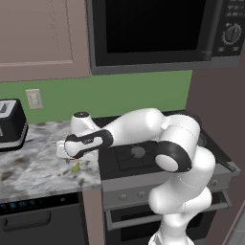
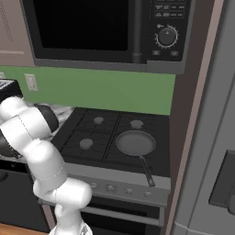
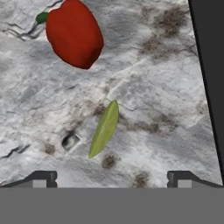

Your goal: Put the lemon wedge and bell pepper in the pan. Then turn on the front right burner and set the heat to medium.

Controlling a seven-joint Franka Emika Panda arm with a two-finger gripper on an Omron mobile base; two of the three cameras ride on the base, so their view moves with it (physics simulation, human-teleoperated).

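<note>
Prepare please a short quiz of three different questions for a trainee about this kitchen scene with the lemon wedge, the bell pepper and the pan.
1. True or false: the pan already holds the bell pepper.
2. Multiple choice: in the hand view, the lemon wedge lies on (a) the black cooktop, (b) the marble counter, (c) the pan.
3. Short answer: are the jaws of the gripper open or shut?

Key
1. False. The pan sits empty on the stove's front right burner; the pepper lies on the counter.
2. (b). The wedge rests on the counter, apart from the pepper, roughly between the two fingertips.
3. Open; the fingertips stand wide apart and grip nothing.
</note>
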